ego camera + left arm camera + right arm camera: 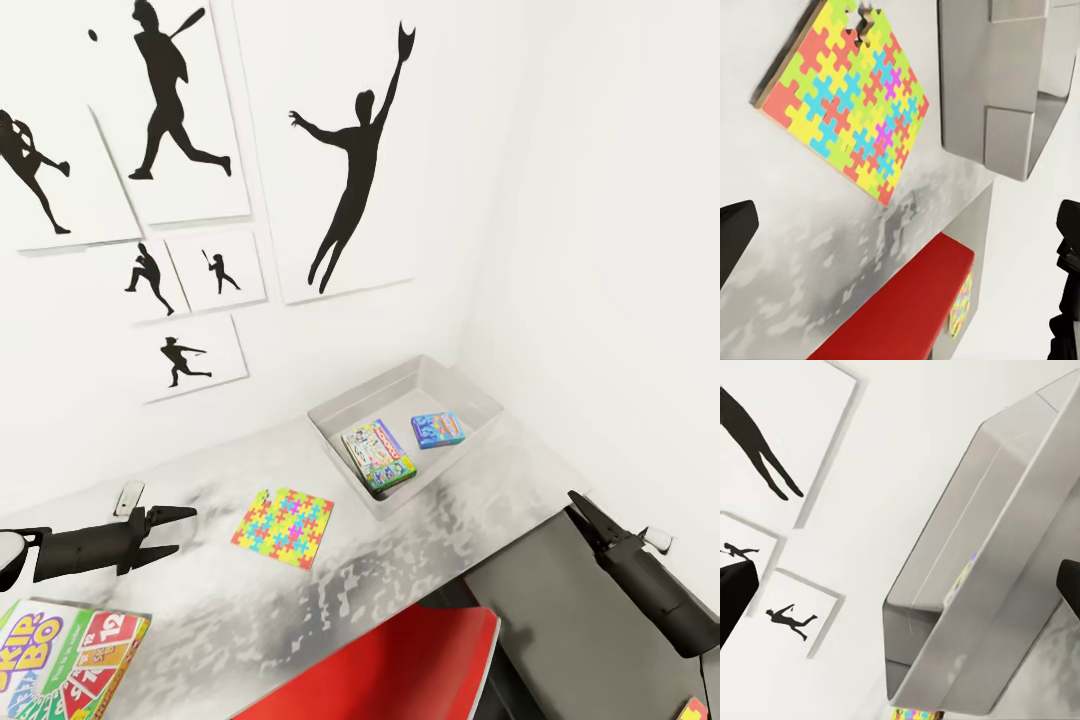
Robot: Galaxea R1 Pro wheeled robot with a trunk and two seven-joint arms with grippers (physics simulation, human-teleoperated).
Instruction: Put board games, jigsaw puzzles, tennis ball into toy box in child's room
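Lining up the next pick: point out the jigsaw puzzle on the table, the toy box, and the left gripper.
jigsaw puzzle [283,527], head view, middle of its top face.
toy box [340,437], head view, its near-left wall.
left gripper [182,530], head view, midway between the open fingertips.

The left arm reaches in level from the side, its hand [180,532] with fingers spread apart and nothing between them, while the right arm rises from the lower corner, its hand [590,512] pointing up and away, fingers also spread apart, nothing visibly gripped.
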